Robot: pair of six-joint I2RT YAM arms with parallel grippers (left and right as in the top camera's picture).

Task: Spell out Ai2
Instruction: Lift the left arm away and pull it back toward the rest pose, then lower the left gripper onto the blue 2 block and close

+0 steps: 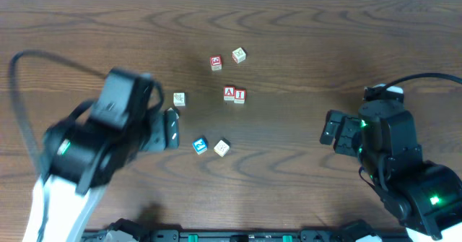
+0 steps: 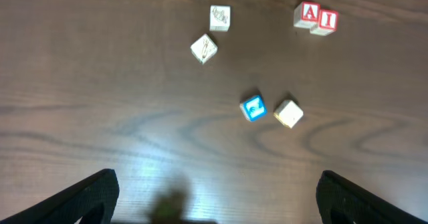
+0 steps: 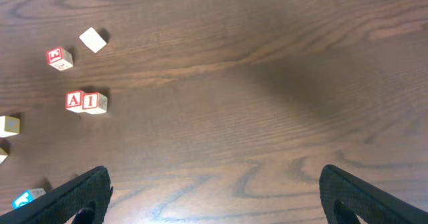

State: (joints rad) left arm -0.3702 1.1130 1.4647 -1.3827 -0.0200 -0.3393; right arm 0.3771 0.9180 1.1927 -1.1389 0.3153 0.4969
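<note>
- The "A" cube [image 1: 229,92] and the "I" cube [image 1: 240,95] sit touching, side by side, near the middle of the bench [image 1: 325,47].
- The blue cube [image 1: 200,145] lies apart from that pair, just beside a cream cube [image 1: 221,148].
- The left hand [image 2: 217,184] hovers near the blue cube, fingers spread wide and empty.
- The right hand [image 3: 214,180] is spread wide too, holding nothing, well apart from every cube.

1. We are looking straight down on the whole table [image 1: 303,25] from high overhead.
2. Left wrist: we are facing down, nearer, A cube [image 2: 308,13] upper right.
3. Right wrist: we are facing down likewise; all three views are sharing A cube and I cube [image 3: 95,102].
</note>
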